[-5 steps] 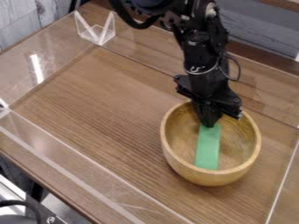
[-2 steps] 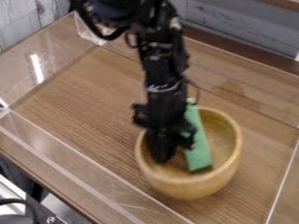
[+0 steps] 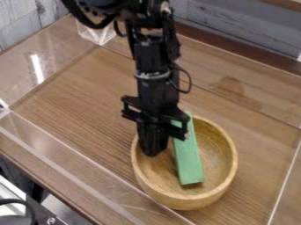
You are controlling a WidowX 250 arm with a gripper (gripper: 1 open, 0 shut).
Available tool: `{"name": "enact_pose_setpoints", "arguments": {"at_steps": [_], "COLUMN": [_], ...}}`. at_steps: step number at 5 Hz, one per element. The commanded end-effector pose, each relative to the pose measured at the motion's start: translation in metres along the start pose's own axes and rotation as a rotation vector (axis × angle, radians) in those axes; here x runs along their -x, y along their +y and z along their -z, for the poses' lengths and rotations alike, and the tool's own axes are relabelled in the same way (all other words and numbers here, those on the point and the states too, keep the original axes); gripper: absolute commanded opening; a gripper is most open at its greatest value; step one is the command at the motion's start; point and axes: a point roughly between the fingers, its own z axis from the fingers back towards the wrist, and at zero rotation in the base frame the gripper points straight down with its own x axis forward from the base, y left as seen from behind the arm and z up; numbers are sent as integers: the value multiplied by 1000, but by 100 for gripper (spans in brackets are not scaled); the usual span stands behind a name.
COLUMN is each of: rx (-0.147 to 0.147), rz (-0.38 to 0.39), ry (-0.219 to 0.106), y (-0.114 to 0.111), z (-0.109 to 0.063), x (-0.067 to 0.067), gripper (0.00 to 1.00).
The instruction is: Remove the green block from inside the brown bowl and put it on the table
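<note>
Near the front edge of the table (image 3: 83,97), the green block (image 3: 188,163) is leaning inside the brown bowl (image 3: 214,191), propped by its wall, while the clenched gripper (image 3: 157,156) is pointing down beside it.

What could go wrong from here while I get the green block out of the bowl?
1. The gripper is shut deep in the brown bowl, which has slid across the table with it since a second ago; it may keep dragging.
2. The green block leans beside the gripper, lower end in the bowl. I cannot tell whether it is gripped, so it may slip back on the lift.
</note>
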Motion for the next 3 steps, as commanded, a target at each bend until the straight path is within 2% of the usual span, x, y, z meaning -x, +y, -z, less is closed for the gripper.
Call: {"name": "enact_pose_setpoints", "arguments": {"at_steps": [1,3], "rx": [2,23], "rz": [13,4], "ry": [-79,-104], "y": [0,7], "z": [-27,-43], "x": [-6,-7], "gripper": [0,0]}}
